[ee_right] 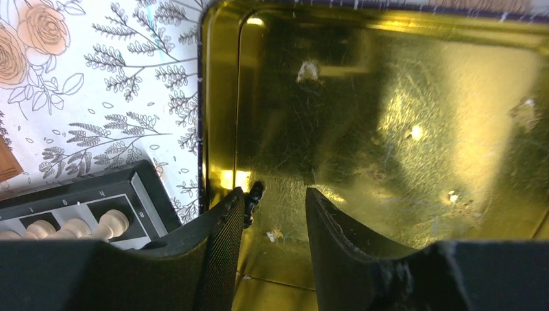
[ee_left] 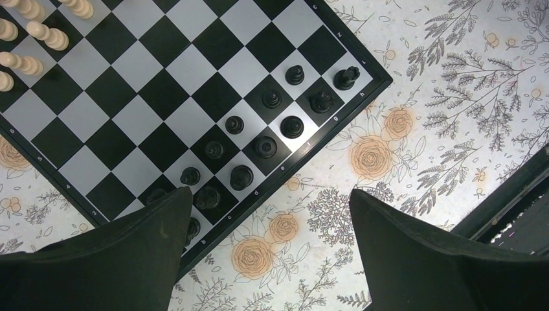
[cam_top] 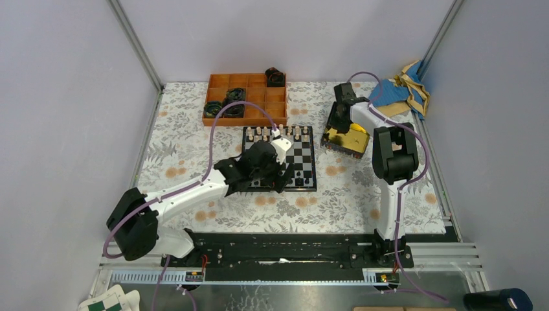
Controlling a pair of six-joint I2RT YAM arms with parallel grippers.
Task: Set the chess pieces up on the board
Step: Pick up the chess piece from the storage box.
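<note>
The board (cam_top: 304, 162) lies mid-table. Several black chess pieces (ee_left: 264, 146) stand in two rows along the edge of the board (ee_left: 149, 65) nearest the arms. My left gripper (ee_left: 269, 193) hangs open and empty over that edge; its left finger (ee_left: 129, 253) hides a few pieces. My right gripper (ee_right: 274, 192) is down inside a gold tin (ee_right: 220, 97) to the right of the board. It is open, and one tiny black chess piece (ee_right: 254, 201) lies on the tin floor against the inner side of the left finger (ee_right: 220, 246).
Cream chessmen (cam_top: 278, 133) fill the board's far rows. An orange compartment tray (cam_top: 256, 97) with black coiled rings sits behind the board. A blue and tan cloth (cam_top: 401, 87) lies at back right. A black rail (cam_top: 285, 249) runs along the near edge.
</note>
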